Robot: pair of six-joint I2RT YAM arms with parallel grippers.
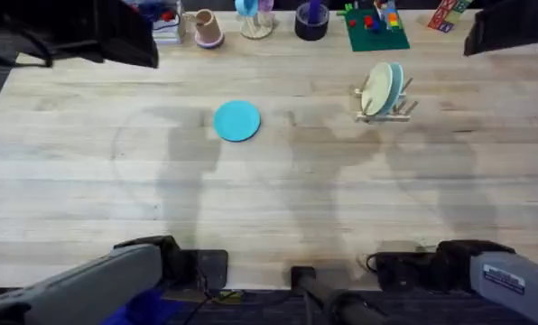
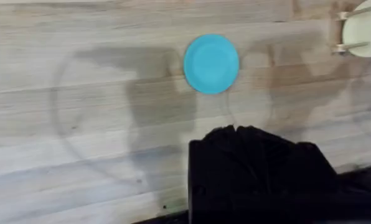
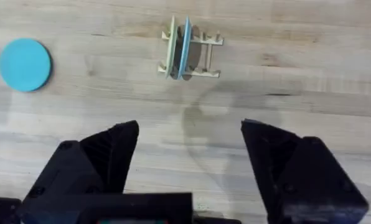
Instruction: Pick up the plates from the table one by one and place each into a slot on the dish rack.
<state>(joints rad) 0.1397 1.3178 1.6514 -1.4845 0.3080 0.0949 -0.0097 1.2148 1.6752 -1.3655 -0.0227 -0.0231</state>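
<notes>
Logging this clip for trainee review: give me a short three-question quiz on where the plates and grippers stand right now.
1. True or false: the turquoise plate lies flat on the table.
2. How many plates stand in the dish rack? A one, B two, C three.
3. The right gripper is open or shut?

Key: 1 true. 2 B, the cream plate and the pale blue plate. 3 open, holding nothing.

The pale plank table carries a turquoise plate lying flat, and a small dish rack well apart.
</notes>
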